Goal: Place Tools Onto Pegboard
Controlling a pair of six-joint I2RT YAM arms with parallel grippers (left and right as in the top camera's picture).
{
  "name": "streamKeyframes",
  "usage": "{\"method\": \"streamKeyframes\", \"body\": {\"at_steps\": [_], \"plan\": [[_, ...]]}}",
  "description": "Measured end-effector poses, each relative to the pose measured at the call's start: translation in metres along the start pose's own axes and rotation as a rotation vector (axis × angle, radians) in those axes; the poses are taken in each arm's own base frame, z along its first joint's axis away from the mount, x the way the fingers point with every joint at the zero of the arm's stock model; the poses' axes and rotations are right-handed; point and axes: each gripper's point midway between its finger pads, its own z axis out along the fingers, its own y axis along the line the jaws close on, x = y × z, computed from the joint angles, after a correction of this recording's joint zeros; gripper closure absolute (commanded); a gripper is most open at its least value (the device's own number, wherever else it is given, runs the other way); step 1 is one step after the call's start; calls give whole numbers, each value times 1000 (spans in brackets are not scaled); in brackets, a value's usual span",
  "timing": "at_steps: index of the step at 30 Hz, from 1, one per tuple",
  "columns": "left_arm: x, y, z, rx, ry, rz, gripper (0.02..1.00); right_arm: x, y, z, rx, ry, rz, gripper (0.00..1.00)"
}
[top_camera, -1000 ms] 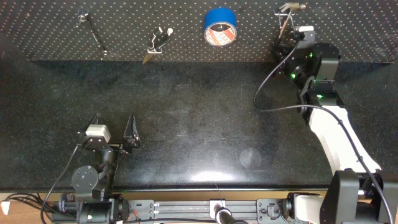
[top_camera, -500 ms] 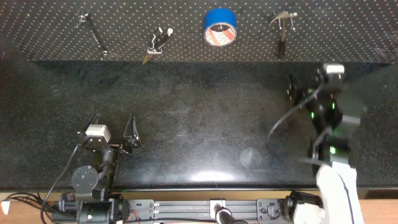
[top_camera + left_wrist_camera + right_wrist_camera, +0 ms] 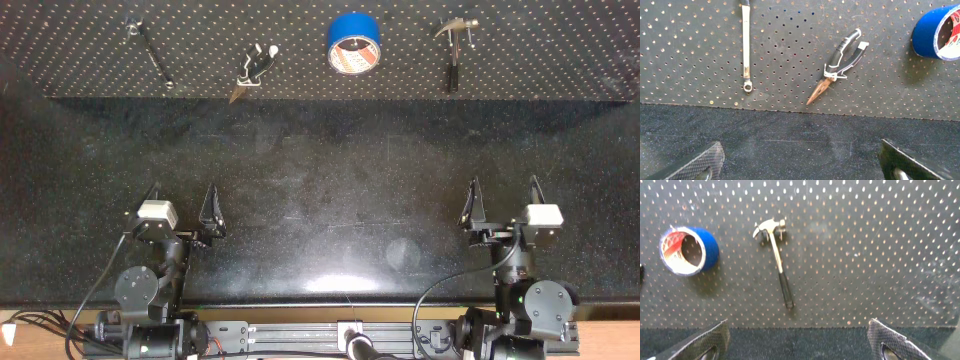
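Four tools hang on the black pegboard [image 3: 560, 50] at the back: a wrench [image 3: 150, 52] [image 3: 746, 45], pliers [image 3: 254, 70] [image 3: 839, 62], a blue tape roll [image 3: 354, 43] [image 3: 937, 31] [image 3: 689, 250] and a hammer [image 3: 455, 48] [image 3: 776, 255]. My left gripper [image 3: 183, 208] [image 3: 800, 162] sits open near the front left of the table, empty. Near the front right, my right gripper [image 3: 503, 202] [image 3: 800, 340] stands open and empty, facing the hammer from a distance.
The dark tabletop [image 3: 330, 170] stretches between the grippers and the pegboard. Cables trail from both arm bases along the front edge.
My right arm has let go of the hammer, which now hangs on the pegboard, and has drawn back from the board to the table's front right. The left arm has kept still.
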Motion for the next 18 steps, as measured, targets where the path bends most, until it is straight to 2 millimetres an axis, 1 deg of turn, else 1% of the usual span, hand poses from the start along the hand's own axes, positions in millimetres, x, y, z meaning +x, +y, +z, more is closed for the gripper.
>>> {"method": "streamKeyframes", "body": {"at_steps": [1, 2, 3, 4, 5, 6, 7, 9, 18], "plan": [[0, 0, 0, 0, 0, 0, 23, 10, -1, 5, -1, -20, -3, 18], [0, 0, 0, 0, 0, 0, 23, 27, -2, 8, 0, -2, -4, 16], [0, 0, 0, 0, 0, 0, 25, 48, -3, 10, -2, 46, 7, 16], [0, 0, 0, 0, 0, 0, 25, 50, -2, 10, -5, 52, 8, 16], [0, 0, 0, 0, 0, 0, 23, 48, 1, 10, -14, 42, 6, 16], [0, 0, 0, 0, 0, 0, 25, 48, 9, 10, -46, 40, 6, 16], [0, 0, 0, 0, 0, 0, 23, 52, 26, 10, -117, 58, 11, 16], [0, 0, 0, 0, 0, 0, 23, 61, 36, 8, -158, 98, 16, 14], [0, 0, 0, 0, 0, 0, 23, 62, 37, 8, -158, 99, 16, 14]]}}
